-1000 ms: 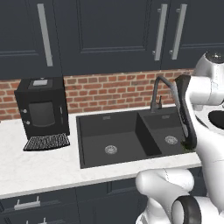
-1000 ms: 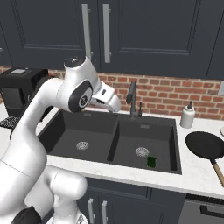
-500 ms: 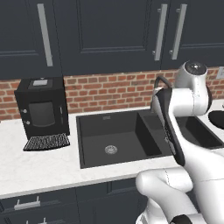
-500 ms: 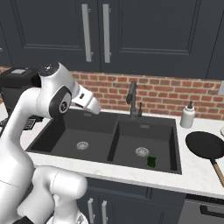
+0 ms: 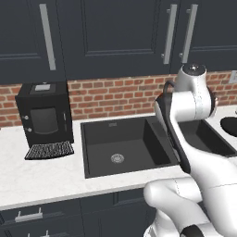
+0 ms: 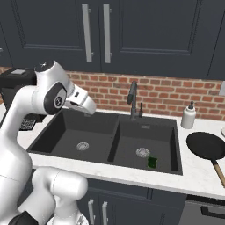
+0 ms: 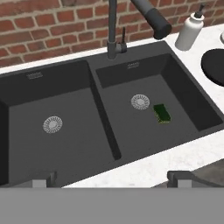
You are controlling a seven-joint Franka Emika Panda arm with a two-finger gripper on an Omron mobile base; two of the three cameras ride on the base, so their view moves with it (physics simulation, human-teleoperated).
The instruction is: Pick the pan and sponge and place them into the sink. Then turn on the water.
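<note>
Black sink [image 7: 105, 127]: sponge [image 7: 162, 113] inside, pan [image 6: 206, 145] outside.

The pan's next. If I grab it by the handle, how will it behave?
The pan sits flat on the counter right of the sink, handle pointing toward the counter's front edge. It looks rigid, so it shouldn't flex. Held by the thin handle, the wide round body will probably sag or twist in the grip. Being shallow and flat-bottomed, it would likely slide rather than roll if pushed.

Sponge [image 7: 162, 113] in the sink's [image 7: 105, 118] right basin — beside 1 drain [image 7: 140, 101]
</note>
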